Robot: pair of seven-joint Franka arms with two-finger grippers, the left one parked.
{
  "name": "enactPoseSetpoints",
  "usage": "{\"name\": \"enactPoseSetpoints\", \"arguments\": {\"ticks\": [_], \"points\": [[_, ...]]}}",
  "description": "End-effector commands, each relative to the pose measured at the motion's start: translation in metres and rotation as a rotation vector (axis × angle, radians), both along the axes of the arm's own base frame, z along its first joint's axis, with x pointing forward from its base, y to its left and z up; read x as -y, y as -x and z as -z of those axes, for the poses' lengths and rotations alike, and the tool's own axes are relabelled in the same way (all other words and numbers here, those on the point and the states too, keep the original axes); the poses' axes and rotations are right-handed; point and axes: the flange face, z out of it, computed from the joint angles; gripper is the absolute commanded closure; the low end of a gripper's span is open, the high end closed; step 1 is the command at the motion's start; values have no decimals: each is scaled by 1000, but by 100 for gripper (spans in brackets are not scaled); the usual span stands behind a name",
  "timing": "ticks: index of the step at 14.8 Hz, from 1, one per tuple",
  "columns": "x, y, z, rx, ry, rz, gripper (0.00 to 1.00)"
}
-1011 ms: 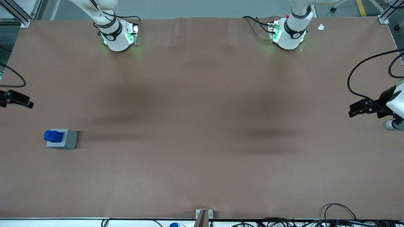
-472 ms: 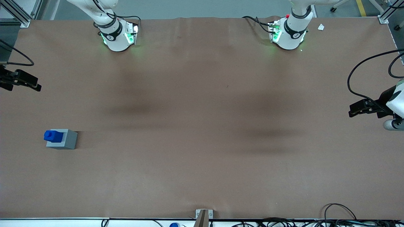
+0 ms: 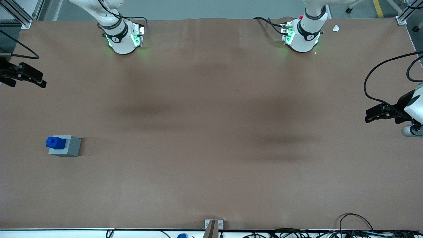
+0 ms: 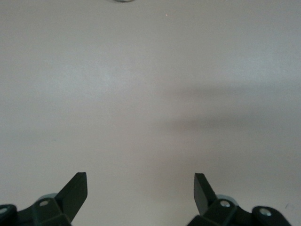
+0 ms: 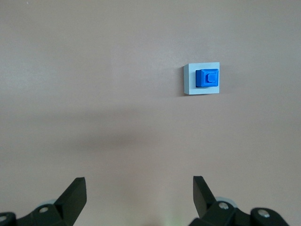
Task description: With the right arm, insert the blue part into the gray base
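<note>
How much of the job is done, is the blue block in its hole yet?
It looks done: the blue part sits upright in the gray base. The right arm's gripper holds nothing, fingers open, farther from the front camera than the base. Nothing obvious is left.

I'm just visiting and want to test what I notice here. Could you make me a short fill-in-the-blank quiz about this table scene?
1. The blue part stands in the top of the ____ base.
2. The right arm's hand has its fingers ____, holding nothing.
3. That hand is ____ from the front camera than the gray base.
4. The table is covered in a ____ sheet.

Missing words: gray; open; farther; brown
</note>
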Motion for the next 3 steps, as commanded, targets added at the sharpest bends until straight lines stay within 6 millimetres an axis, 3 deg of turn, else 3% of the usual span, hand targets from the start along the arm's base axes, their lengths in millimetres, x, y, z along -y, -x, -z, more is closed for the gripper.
{"name": "enactPoseSetpoints", "arguments": {"ticks": [1,3], "points": [[-2,6,-2,3,2,23,0],[0,5,-6,12,5,24,0]]}}
